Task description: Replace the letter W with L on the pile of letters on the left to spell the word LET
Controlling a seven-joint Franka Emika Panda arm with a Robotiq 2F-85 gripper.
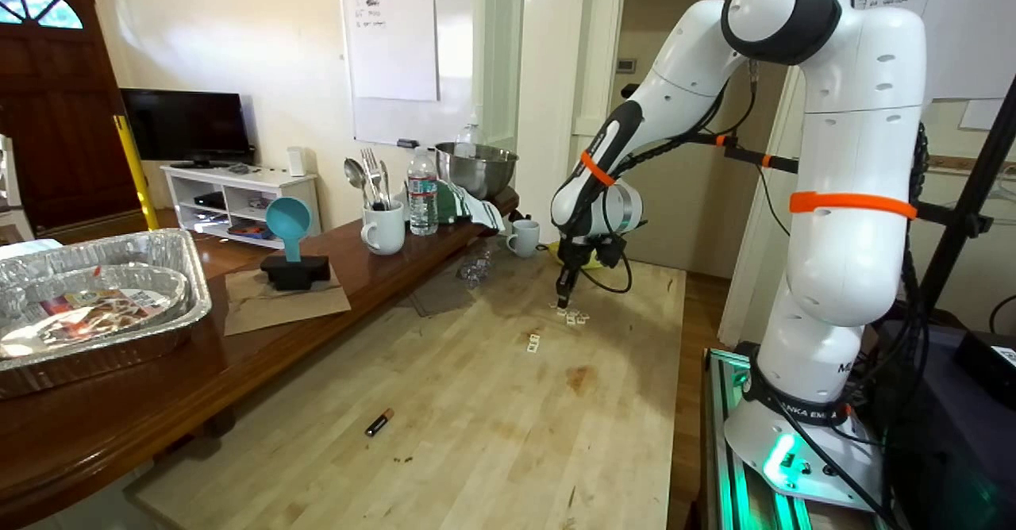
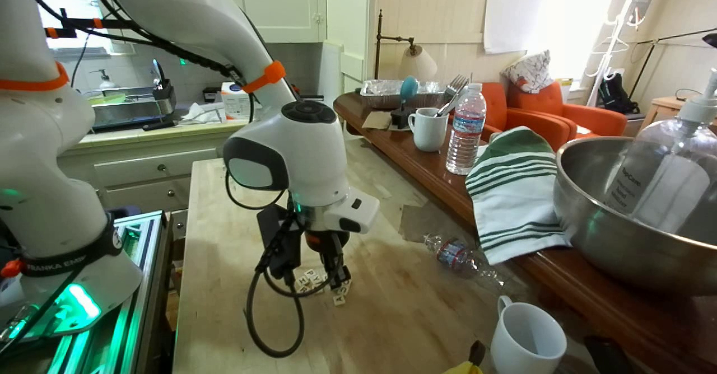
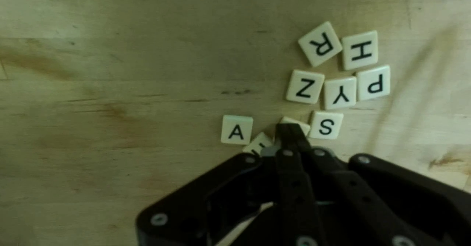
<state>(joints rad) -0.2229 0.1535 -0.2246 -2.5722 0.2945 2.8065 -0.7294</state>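
My pincer (image 3: 290, 130) clenched, nothing seen between its tips, at the loose tiles (image 3: 305, 86); likely hunting L, which I can't make out; presumed word row (image 1: 533, 343) lies apart, W unreadable; next: lift clear, look, spread over L.

letter tiles (image 3: 305, 86): smooth | tabletop (image 1: 476, 419): matt wood | bowl (image 2: 616, 245): shiny metal

On wood tbl (image 1: 492, 427): ltr tiles (image 3: 340, 91), batt (image 1: 379, 422), btl (image 2: 452, 253), wht mug (image 2: 524, 343).
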